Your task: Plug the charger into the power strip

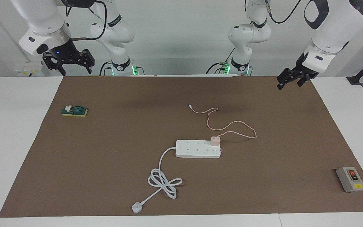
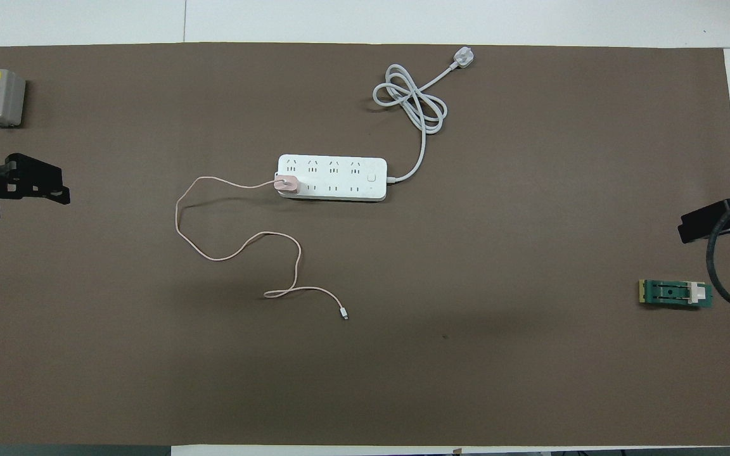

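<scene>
Facing view: charger (image 1: 215, 140) seated on the power strip (image 1: 198, 148) at its left-arm end, mid-mat. My left gripper (image 1: 290, 79) at two o'clock, my right gripper (image 1: 69, 61) at ten — both spread open, empty.

Overhead view: charger (image 2: 287, 184) at nine o'clock on the strip. Looks light, rigid, smooth — pinch the cube's flat sides, not its limp cable (image 2: 225, 247).

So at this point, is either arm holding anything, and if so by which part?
Nothing is held. The left gripper and the right gripper hang open and empty over the mat's left and right sides; the charger sits in the power strip.
</scene>
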{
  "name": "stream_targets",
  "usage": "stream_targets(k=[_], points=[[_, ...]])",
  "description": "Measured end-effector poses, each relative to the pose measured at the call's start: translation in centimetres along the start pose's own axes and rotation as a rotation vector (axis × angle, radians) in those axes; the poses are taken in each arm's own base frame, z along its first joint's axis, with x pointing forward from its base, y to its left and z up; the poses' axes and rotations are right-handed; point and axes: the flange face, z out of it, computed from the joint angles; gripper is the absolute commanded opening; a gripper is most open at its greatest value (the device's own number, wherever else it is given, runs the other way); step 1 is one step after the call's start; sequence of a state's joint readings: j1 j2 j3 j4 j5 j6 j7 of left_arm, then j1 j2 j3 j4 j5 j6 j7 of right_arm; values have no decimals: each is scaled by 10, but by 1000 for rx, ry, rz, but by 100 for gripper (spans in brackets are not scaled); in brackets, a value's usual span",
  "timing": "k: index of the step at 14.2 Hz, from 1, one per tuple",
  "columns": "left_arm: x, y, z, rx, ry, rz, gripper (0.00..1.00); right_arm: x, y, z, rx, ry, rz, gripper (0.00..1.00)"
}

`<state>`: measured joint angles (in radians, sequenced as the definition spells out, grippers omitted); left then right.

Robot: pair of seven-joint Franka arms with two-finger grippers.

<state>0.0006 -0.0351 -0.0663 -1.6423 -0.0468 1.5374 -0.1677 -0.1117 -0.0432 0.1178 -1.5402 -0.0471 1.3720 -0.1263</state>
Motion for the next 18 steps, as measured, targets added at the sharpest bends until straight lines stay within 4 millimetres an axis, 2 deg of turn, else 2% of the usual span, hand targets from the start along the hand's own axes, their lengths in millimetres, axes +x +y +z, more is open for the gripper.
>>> stream_targets(k=[4, 11, 18], points=[[-3, 17, 1, 2, 0, 49, 100, 0, 0, 0, 0, 0, 0, 100], [0, 1, 0, 76, 12, 92, 100, 0, 0, 0, 0, 0, 0, 100], [4, 2, -3, 84, 51, 97, 100, 0, 0, 0, 0, 0, 0, 100]])
